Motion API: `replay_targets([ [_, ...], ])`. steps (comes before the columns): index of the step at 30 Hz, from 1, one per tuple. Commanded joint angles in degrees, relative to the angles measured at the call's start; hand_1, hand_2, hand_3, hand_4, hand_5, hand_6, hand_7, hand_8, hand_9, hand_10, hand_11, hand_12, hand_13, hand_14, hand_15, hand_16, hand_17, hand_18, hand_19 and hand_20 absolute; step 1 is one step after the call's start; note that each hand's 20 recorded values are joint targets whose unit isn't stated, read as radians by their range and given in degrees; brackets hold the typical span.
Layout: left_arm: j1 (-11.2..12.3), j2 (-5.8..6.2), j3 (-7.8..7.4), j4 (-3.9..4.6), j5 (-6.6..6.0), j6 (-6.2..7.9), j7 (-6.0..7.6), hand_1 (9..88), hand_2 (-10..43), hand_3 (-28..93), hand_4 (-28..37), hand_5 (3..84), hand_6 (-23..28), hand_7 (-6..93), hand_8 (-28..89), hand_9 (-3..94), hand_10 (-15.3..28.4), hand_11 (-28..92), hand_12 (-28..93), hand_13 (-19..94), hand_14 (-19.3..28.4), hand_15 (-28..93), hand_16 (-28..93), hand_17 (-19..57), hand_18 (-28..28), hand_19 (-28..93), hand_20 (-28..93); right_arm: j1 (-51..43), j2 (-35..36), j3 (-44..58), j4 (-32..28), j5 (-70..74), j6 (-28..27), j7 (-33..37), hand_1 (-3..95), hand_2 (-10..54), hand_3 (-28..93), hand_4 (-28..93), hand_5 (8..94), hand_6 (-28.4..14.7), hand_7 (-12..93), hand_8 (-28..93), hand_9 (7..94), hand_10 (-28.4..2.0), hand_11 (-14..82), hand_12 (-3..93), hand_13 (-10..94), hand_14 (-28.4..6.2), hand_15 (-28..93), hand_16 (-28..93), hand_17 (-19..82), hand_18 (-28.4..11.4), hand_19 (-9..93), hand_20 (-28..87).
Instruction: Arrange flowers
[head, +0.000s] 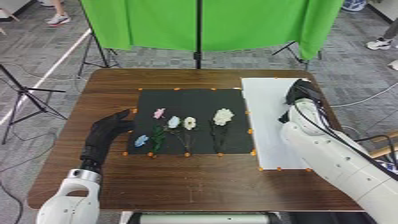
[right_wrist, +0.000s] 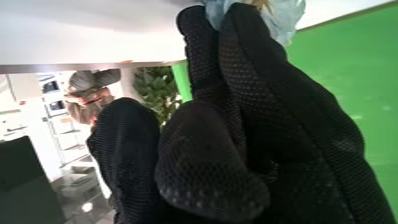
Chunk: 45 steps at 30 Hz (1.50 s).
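Observation:
In the head view, my left hand (head: 108, 127) is over the wood at the black mat's left edge, fingers relaxed. My right hand (head: 303, 95) is over the far right part of the white sheet (head: 274, 115). In the right wrist view, a light-blue flower (right_wrist: 284, 20) is pinched at the fingertips of my right hand (right_wrist: 302, 125), which partly hide it. On the black mat (head: 200, 97) lie a pink flower (head: 159, 113), a blue flower (head: 141, 141), a pale-blue flower (head: 174, 122), a cream flower (head: 189, 123) and a large white flower (head: 223, 117).
Small orange markers line the edges of the mat and sheet on the brown table (head: 191, 182). My right forearm (head: 329, 150) spans the table's right side. Beyond the far edge hang a green cloth (head: 258, 25) and a black stand (head: 198, 60).

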Motion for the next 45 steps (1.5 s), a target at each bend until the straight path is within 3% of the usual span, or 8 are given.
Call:
replay_targets([
  [1, 0.65, -0.09, 0.22, 1.25, 0.08, -0.13, -0.37, 28.5, 9.9, 58, -23.4, 47.9, 9.2, 5.6, -5, 50.4, 17.6, 22, 11, 42, 21.8, 26, -4, 8.2, 17.1, 25, 15, 0.00, 4.10, -0.28, -7.25, 4.64, 9.20, 0.11, 70.0, -9.5, 52, -20, 82.3, 2.1, 22, 4, 91.4, -8.9, 8.8, 40.3, 94, 1.4, 71, 28, 65, -17.2, 93, 64],
  [7, 1.61, 0.66, 0.62, 0.86, -0.52, 2.44, 0.71, 28.6, 10.0, 58, -23.3, 48.2, 9.3, 5.9, -5, 50.5, 17.6, 22, 11, 43, 21.8, 26, -4, 8.3, 17.1, 25, 16, -3.44, 8.15, 2.12, -21.88, 9.89, 7.72, 0.16, 70.0, -9.5, 52, -19, 82.3, 1.9, 22, 5, 91.4, -8.8, 8.9, 41.1, 94, 1.5, 71, 29, 66, -16.8, 93, 65],
  [14, 2.85, 1.26, 3.12, 0.74, -4.89, 13.07, 4.96, 27.2, 9.7, 59, -24.6, 48.6, 9.4, 6.1, -5, 50.1, 17.5, 22, 11, 41, 20.7, 25, -4, 8.6, 17.0, 25, 15, -12.43, 10.63, 0.28, -34.84, 2.94, 3.76, -6.64, 70.2, -9.5, 52, -18, 82.3, 1.8, 22, 5, 91.3, -8.8, 8.7, 41.2, 94, 1.5, 71, 29, 66, -16.8, 93, 65],
  [19, 3.29, 1.50, 3.77, 0.29, -7.10, 16.69, 5.71, 22.3, 20.4, 57, -28.1, 48.9, 9.4, 5.7, -5, 49.1, 17.2, 21, 10, 38, 19.5, 21, -4, 9.2, 16.2, 24, 15, -19.78, 9.21, 0.79, -38.96, -3.69, 3.91, -9.17, 69.8, -9.5, 52, -17, 82.3, 1.9, 22, 5, 91.3, -8.8, 8.7, 41.1, 94, 1.4, 71, 29, 66, -16.5, 93, 65],
  [22, 3.08, 1.46, 3.50, 0.44, -7.93, 16.15, 5.44, 22.9, 25.7, 53, -28.2, 49.5, 9.6, 5.7, -6, 49.6, 17.3, 21, 9, 38, 19.3, 21, -4, 9.6, 15.7, 24, 15, -22.22, 8.59, 0.04, -39.22, -8.41, 3.23, -11.20, 69.7, -9.5, 52, -18, 82.2, 1.9, 22, 5, 91.3, -8.8, 8.7, 41.2, 94, 1.4, 71, 29, 66, -16.6, 93, 65],
  [26, 2.73, 1.32, 2.95, 0.56, -6.90, 13.82, 4.37, 21.9, 28.5, 54, -28.3, 50.1, 9.6, 6.0, -6, 50.6, 17.5, 22, 9, 39, 19.6, 22, -4, 9.8, 15.5, 24, 15, -24.53, 7.68, -0.05, -38.66, -10.43, 2.32, -11.47, 69.6, -9.5, 52, -17, 82.2, 1.9, 22, 5, 91.2, -8.8, 8.7, 41.2, 94, 1.4, 71, 29, 66, -16.6, 93, 65],
  [34, 2.65, 0.88, 2.14, 0.61, -5.50, 10.53, 2.80, 21.7, 24.9, 56, -28.3, 49.9, 9.6, 6.1, -6, 51.1, 17.7, 22, 10, 40, 20.2, 24, -5, 9.7, 15.6, 24, 15, -24.91, 6.46, -1.83, -34.45, -13.19, 4.30, -12.86, 69.6, -9.5, 52, -18, 82.0, 2.0, 22, 4, 91.1, -8.8, 8.7, 41.2, 94, 1.4, 71, 30, 66, -16.6, 93, 65],
  [45, 2.43, 0.74, 2.02, 0.77, -5.03, 9.17, 2.40, 22.4, 23.0, 57, -28.3, 50.0, 9.7, 6.2, -6, 51.4, 17.7, 23, 10, 41, 20.5, 24, -5, 9.5, 15.8, 24, 15, -23.99, 6.18, -2.37, -32.99, -13.83, 6.17, -13.41, 68.7, -9.5, 53, -18, 81.6, 2.2, 24, 4, 90.6, -8.7, 8.9, 41.5, 94, 1.4, 70, 30, 65, -16.9, 93, 66],
])
